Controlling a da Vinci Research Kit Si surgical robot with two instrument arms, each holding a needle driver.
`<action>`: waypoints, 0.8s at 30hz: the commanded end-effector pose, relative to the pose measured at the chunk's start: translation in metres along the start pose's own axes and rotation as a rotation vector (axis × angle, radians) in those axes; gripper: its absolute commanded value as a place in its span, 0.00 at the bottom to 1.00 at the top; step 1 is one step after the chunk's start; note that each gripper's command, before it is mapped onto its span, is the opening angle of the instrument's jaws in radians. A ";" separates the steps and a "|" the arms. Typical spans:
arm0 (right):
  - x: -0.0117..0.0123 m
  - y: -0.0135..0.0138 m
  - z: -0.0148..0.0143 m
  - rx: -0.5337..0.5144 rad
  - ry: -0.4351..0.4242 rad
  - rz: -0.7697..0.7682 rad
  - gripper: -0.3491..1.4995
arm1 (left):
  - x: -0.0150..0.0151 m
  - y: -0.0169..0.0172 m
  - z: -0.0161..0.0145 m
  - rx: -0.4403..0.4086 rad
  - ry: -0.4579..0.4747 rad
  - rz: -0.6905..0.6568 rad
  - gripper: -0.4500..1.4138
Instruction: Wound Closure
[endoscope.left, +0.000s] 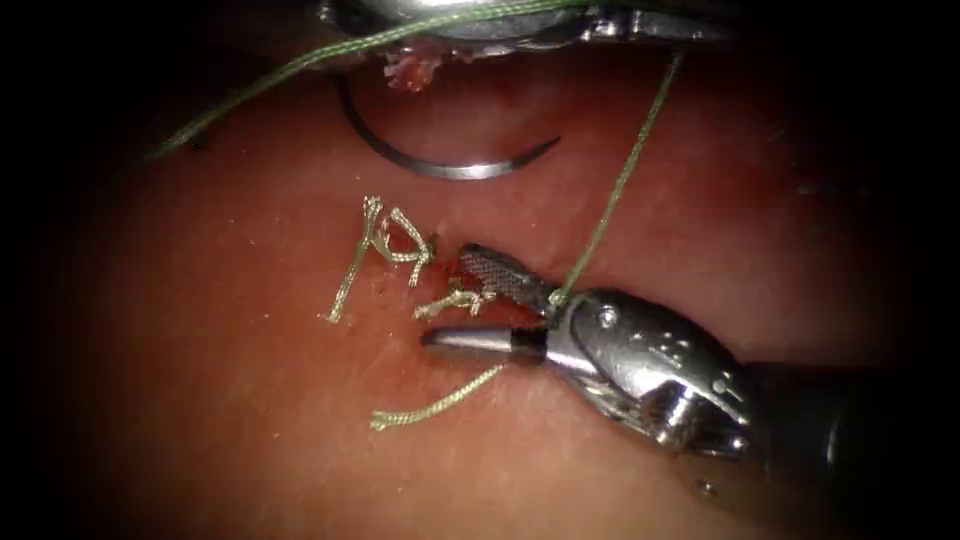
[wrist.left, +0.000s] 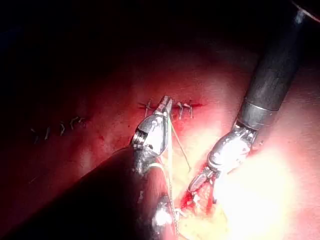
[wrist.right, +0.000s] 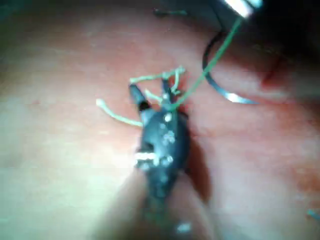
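My right tool (endoscope.left: 445, 295) reaches in from the lower right with its jaws wide open, straddling a knotted stitch (endoscope.left: 455, 300) on the tissue (endoscope.left: 200, 400). A green thread (endoscope.left: 620, 180) runs taut from the hinge of those jaws up to my left tool (endoscope.left: 520, 22) at the top edge. The curved needle (endoscope.left: 440, 162) lies loose on the tissue above the knots, held by neither tool, tip pointing right. In the right wrist view my right tool (wrist.right: 150, 90) stands open at the knots, with the thread (wrist.right: 215, 55) and the needle (wrist.right: 220, 85) beyond.
A second knot with cut tails (endoscope.left: 395, 245) sits left of the open jaws. A loose thread end (endoscope.left: 430, 408) trails below. Another thread strand (endoscope.left: 280, 75) crosses the upper left. Red fluid (endoscope.left: 470, 262) wets the cut. Finished stitches (wrist.left: 172, 107) show in the left wrist view.
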 end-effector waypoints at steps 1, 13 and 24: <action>-0.0006 -0.0008 -0.0005 0.021 0.002 -0.001 0.98 | -0.0005 -0.0011 -0.0004 0.018 -0.003 0.003 0.00; -0.0005 -0.0004 -0.0027 0.017 0.001 0.001 0.99 | -0.0014 -0.0019 -0.0021 0.027 -0.014 -0.005 0.00; 0.0021 0.0020 -0.0108 -0.044 -0.004 0.036 0.99 | -0.0142 -0.0035 -0.0066 0.100 -0.128 -0.026 0.00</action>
